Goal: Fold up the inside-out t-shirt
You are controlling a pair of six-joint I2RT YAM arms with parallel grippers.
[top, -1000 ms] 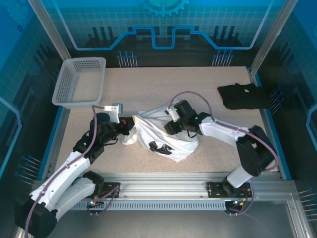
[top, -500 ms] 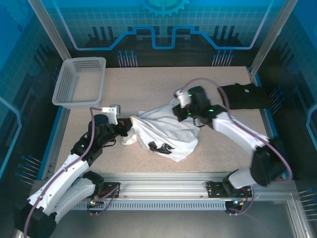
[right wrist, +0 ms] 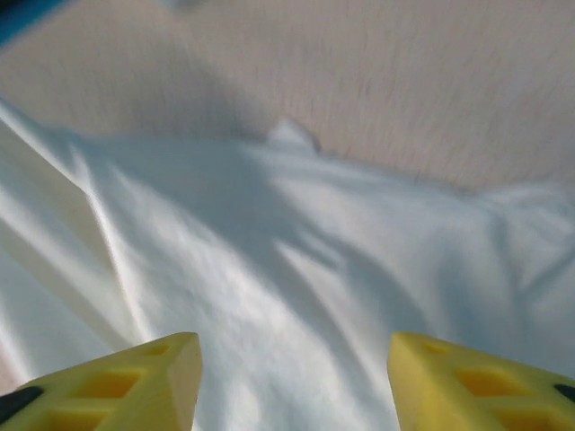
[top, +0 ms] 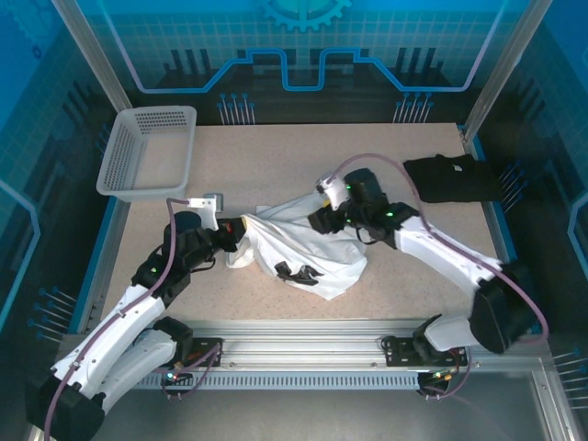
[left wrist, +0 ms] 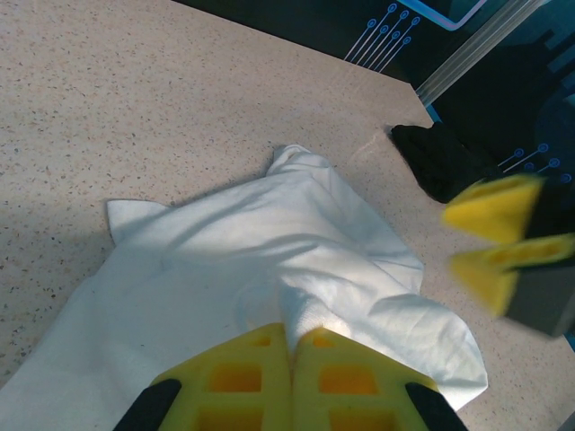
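- the inside-out t-shirt (top: 308,246) lies crumpled in the middle of the table (top: 303,152), white and wrinkled, between the two arms.
- the left gripper (top: 241,237) sits at the shirt's left edge. in the left wrist view its yellow pads (left wrist: 243,382) are pressed together, with a bunched fold of white cloth pinched at their tips.
- from that pinch the cloth spreads away across the table, and a pointed corner lies flat on the far side.
- the right gripper (top: 322,220) hovers over the shirt's far right part, with its jaws apart and nothing between them.
- in the right wrist view its two yellow fingers (right wrist: 135,377) stand wide at the bottom corners, above shaded white cloth. i cannot tell whether they touch the cloth.
- the left wrist view catches the same fingers at the right, blurred, with a gap between them.
- a dark mark (top: 299,273) shows on the shirt's near part.
- a black garment (top: 452,177) lies folded at the far right of the table, well apart from the shirt.
- a pale mesh basket (top: 147,152) stands at the far left corner, also well apart.
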